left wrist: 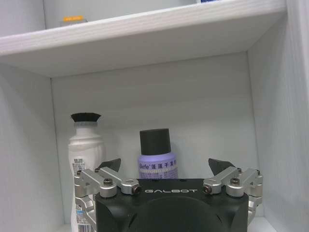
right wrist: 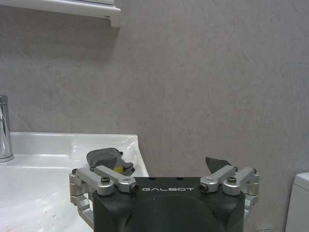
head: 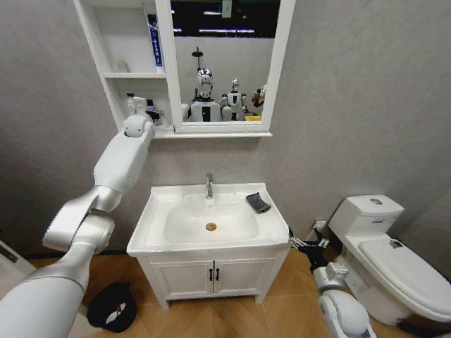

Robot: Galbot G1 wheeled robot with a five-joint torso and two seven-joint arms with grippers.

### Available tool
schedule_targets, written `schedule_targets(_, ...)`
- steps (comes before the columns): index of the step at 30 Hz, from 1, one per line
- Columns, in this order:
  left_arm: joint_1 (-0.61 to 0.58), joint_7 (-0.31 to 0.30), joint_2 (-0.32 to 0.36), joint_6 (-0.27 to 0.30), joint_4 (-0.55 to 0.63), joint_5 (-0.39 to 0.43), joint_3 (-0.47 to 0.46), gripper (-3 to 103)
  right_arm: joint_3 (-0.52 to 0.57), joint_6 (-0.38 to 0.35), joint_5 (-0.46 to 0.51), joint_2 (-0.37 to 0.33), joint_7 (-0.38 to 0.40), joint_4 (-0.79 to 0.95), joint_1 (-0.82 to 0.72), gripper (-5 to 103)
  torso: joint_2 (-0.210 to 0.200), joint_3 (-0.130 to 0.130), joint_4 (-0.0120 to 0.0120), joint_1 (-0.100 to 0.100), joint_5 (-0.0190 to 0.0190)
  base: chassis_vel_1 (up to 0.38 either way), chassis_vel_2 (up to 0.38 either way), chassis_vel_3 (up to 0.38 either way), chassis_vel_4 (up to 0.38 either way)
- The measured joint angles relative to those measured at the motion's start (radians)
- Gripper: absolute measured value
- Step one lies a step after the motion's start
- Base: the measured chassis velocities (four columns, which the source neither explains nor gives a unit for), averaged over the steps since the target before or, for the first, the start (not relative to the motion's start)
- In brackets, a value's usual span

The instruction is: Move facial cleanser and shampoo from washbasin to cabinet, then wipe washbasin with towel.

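Observation:
My left arm (head: 120, 165) reaches up into the lower left compartment of the cabinet (head: 92, 42). My left gripper (left wrist: 166, 166) is open there. A lilac bottle with a black cap (left wrist: 155, 153) stands on the shelf just past its fingertips, touching neither. A white bottle with a black cap (left wrist: 85, 147) stands beside it. I cannot tell which is the facial cleanser and which the shampoo. The dark grey towel (head: 258, 203) lies on the washbasin (head: 150, 227) at its back right corner. My right gripper (head: 304, 244) hangs open and empty off the basin's right front corner.
A chrome tap (head: 208, 185) stands behind the bowl. The white toilet (head: 384, 250) is to the right, close to my right arm. A two-door vanity (head: 211, 276) is under the basin and a black object (head: 113, 307) lies on the floor at left. A blue tube (head: 155, 42) stands on the upper shelf.

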State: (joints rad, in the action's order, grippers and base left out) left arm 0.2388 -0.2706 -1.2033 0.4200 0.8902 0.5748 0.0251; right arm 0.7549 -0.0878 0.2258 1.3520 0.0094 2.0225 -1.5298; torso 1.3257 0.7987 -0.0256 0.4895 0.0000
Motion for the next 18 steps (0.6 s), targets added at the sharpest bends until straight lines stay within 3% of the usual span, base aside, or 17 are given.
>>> schedule_targets(9, -0.051, -0.040, 0.053, 0.056, 0.134, 0.067, 0.001, 100, -0.001, 0.000, -0.002, -0.002, 0.004, -0.004, 0.003, 100, 0.000, 0.000, 0.0002, 0.000, 0.0000, 0.000, 0.000, 0.000, 0.000)
schedule_targets(13, -0.110, -0.078, 0.101, 0.083, 0.252, 0.120, -0.007, 100, -0.001, 0.000, -0.002, -0.005, 0.008, -0.008, 0.005, 100, 0.000, 0.000, 0.0001, 0.000, -0.0002, 0.000, 0.000, 0.000, 0.000)
schedule_targets(15, -0.169, -0.128, 0.153, 0.103, 0.383, 0.189, -0.019, 100, -0.001, -0.001, -0.002, -0.006, 0.010, -0.006, 0.005, 100, 0.000, 0.000, 0.0001, 0.000, -0.0001, 0.000, 0.000, 0.000, 0.000)
schedule_targets(16, -0.169, -0.128, 0.153, 0.103, 0.383, 0.189, -0.019, 100, -0.001, -0.001, -0.002, -0.006, 0.010, -0.006, 0.005, 100, 0.000, 0.000, 0.0001, 0.000, -0.0001, 0.000, 0.000, 0.000, 0.000)
schedule_targets(18, -0.243, -0.156, 0.203, 0.119, 0.515, 0.239, -0.046, 100, -0.005, -0.007, -0.001, -0.006, 0.016, 0.001, 0.004, 100, 0.000, 0.000, -0.0003, 0.000, 0.0002, 0.000, 0.000, 0.000, 0.000)
